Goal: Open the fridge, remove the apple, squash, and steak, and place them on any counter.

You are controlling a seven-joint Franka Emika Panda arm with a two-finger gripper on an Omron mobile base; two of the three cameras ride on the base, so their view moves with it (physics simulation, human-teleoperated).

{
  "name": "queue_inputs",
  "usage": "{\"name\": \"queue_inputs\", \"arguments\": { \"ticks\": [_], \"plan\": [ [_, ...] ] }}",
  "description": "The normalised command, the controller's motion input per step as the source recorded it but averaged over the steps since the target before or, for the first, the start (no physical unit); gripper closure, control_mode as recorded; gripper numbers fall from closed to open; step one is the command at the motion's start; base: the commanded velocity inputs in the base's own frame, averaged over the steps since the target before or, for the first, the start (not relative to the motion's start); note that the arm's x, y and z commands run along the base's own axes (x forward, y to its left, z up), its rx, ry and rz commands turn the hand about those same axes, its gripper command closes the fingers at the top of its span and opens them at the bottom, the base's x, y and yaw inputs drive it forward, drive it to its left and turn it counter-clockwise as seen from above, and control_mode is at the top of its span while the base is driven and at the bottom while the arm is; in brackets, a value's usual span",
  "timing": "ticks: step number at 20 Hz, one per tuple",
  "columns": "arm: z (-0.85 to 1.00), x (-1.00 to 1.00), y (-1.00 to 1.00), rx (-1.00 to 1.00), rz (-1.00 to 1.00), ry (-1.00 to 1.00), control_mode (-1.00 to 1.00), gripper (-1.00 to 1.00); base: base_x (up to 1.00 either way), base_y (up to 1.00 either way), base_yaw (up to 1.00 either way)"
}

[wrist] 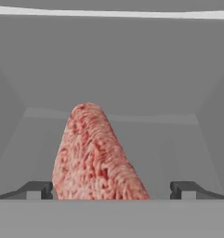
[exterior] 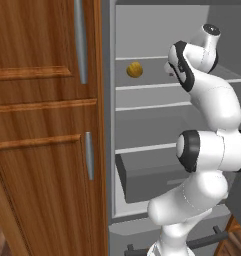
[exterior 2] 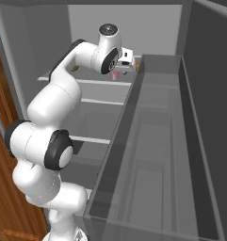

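The steak (wrist: pixel 97 155) lies on a grey shelf (wrist: pixel 178 153) inside the open fridge (exterior: pixel 142 130), between the spread fingertips (wrist: pixel 36 189) of the gripper (wrist: pixel 111 190), unclamped; the squash (exterior: pixel 135 69) sits on an upper shelf beside the wooden cabinet (exterior: pixel 42 125).

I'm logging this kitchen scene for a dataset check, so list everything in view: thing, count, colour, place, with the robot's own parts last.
fridge: one, grey, door open, shelves showing.
fridge door: one, grey, swung open at right, with bins.
squash: one, yellow-orange, upper shelf, left side.
steak: one, pinkish-red, on the shelf between the fingertips.
wooden cabinet: one, brown, silver handles, left of the fridge.
arm: one, white with dark joints, reaching into the upper shelf.
gripper: one, dark fingertips, open, astride the steak.
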Motion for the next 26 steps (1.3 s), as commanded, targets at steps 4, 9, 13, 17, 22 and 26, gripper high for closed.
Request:
{"name": "queue_inputs", "arguments": {
  "ticks": [4,9,13,17,22,26],
  "plan": [
    [-0.21,0.02,0.00,0.00,0.00,0.00,-1.00,-1.00,0.00,0.00,0.00],
    [0.00,0.00,0.00,0.00,0.00,0.00,-1.00,1.00,0.00,0.00,0.00],
    [0.00,0.00,0.00,0.00,0.00,0.00,-1.00,1.00,0.00,0.00,0.00],
    [0.00,0.00,0.00,0.00,0.00,0.00,-1.00,1.00,0.00,0.00,0.00],
    [0.00,-0.16,0.00,0.00,0.01,-0.02,-1.00,1.00,0.00,0.00,0.00],
    [0.00,-1.00,0.00,0.00,0.03,-0.18,-1.00,1.00,0.00,0.00,0.00]
  ]
}}
